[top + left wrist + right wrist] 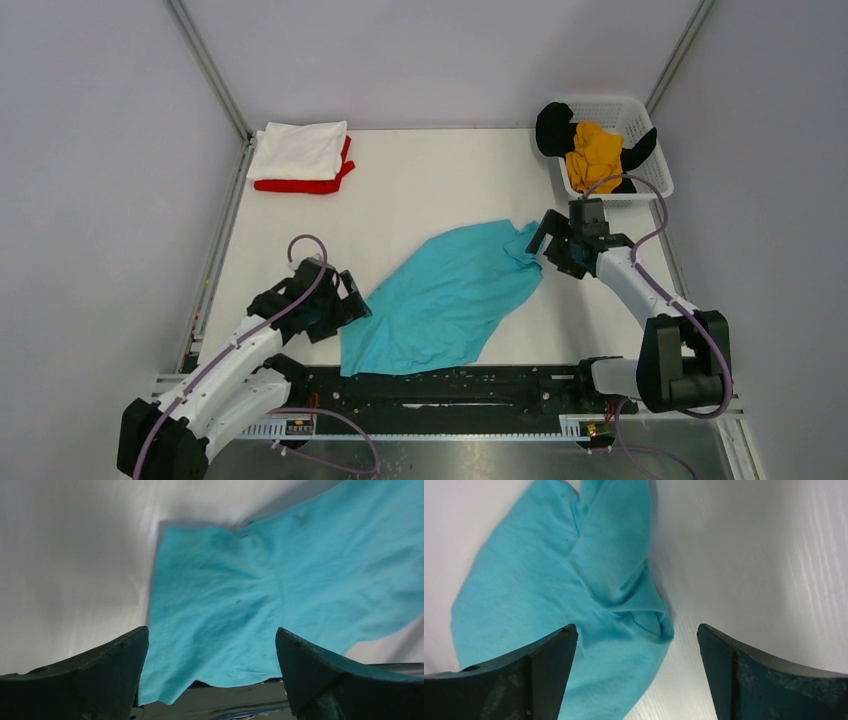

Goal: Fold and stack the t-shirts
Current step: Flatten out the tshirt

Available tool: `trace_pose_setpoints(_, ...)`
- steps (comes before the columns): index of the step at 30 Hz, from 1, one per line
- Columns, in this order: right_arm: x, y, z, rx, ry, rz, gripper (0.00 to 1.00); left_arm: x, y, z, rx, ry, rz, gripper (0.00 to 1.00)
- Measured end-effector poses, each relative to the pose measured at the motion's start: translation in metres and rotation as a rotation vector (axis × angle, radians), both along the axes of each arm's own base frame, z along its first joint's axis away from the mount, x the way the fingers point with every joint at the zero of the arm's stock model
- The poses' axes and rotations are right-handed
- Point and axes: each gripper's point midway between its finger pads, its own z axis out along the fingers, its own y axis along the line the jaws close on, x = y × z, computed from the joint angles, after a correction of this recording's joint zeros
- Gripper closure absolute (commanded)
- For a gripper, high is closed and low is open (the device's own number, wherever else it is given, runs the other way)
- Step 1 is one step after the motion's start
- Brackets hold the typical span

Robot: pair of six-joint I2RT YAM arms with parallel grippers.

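Step in hand: laying the turquoise shirt (445, 300) flat before folding. It lies rumpled on the table (420, 190), one end below my left gripper (342, 300), the other below my right gripper (553, 245). Both sets of fingers gape wide and hold nothing. Next, I judge: pinch an edge on each side and draw it taut. The folded white shirt (298, 148) on the red shirt (300, 186) lies well beyond the left fingers. The basket (655, 185) holding the yellow shirt (593, 155) and black shirt (553, 125) sits just beyond the right fingers; nothing blocks either.

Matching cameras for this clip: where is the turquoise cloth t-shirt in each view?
Top external: the turquoise cloth t-shirt lies rumpled, diagonally across the table's near middle.
Left wrist: the t-shirt fills the centre and right.
Right wrist: the t-shirt covers the left and centre.
Shared landmark: the white tabletop beneath it.
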Motion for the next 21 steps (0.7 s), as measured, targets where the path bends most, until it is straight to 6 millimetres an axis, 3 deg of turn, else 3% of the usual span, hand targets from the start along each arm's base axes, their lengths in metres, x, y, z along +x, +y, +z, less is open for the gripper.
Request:
trace_pose_setpoints(7,-0.015,0.008,-0.026,0.001,0.086,0.013,0.08,-0.031,0.007,-0.038,0.068,0.145,-0.002,0.18)
trace_pose_setpoints(10,-0.017,0.013,-0.037,0.003,0.123,0.023,0.14,-0.023,-0.007,-0.039,0.035,0.132,-0.03,0.27)
trace_pose_setpoints(12,-0.018,0.018,-0.045,0.005,0.142,0.033,0.19,-0.019,-0.021,-0.039,0.003,0.125,-0.06,0.39)
trace_pose_setpoints(14,-0.02,0.024,-0.051,0.01,0.161,0.046,0.29,-0.017,-0.034,-0.04,-0.015,0.125,-0.1,0.61)
trace_pose_setpoints(16,-0.022,0.031,-0.056,0.02,0.176,0.065,0.46,-0.015,-0.046,-0.042,-0.024,0.131,-0.131,0.96)
trace_pose_setpoints(17,-0.022,0.034,-0.057,0.024,0.175,0.075,0.54,-0.016,-0.05,-0.044,-0.023,0.144,-0.147,1.0)
trace_pose_setpoints(21,-0.02,0.042,-0.06,0.036,0.173,0.093,0.89,-0.015,-0.056,-0.046,-0.011,0.149,-0.182,1.0)
